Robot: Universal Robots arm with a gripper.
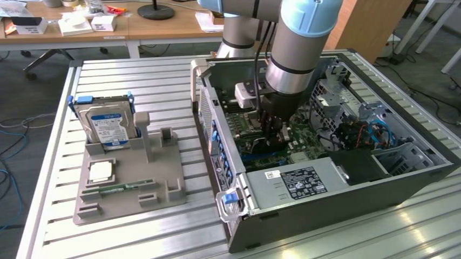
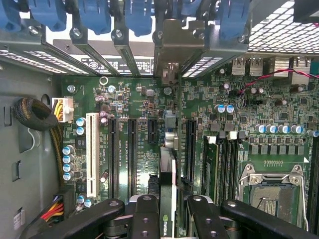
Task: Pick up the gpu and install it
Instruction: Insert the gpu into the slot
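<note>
While the gripper (image 2: 168, 211) sat down inside the PC case (image 1: 324, 210), half-closed jaws pinched the gpu (image 2: 168, 167) edge-on over the motherboard (image 2: 144, 164) slots. Looked like the install step to me; seating it needed the edge dead square with its slot.

A slatted metal table (image 1: 144, 75) carries an open computer case (image 1: 346, 210) lying on its side, with its green motherboard (image 1: 249, 127) facing up and a grey power supply (image 1: 303, 183) at one end. Just beside the case, on the exterior view's left, a grey holder tray (image 1: 129, 202) keeps a hard drive (image 1: 108, 127) upright and a slim green memory stick (image 1: 119, 188) flat. The board bears a white slot (image 2: 91, 154) and a metal-framed processor socket (image 2: 271, 191).
</note>
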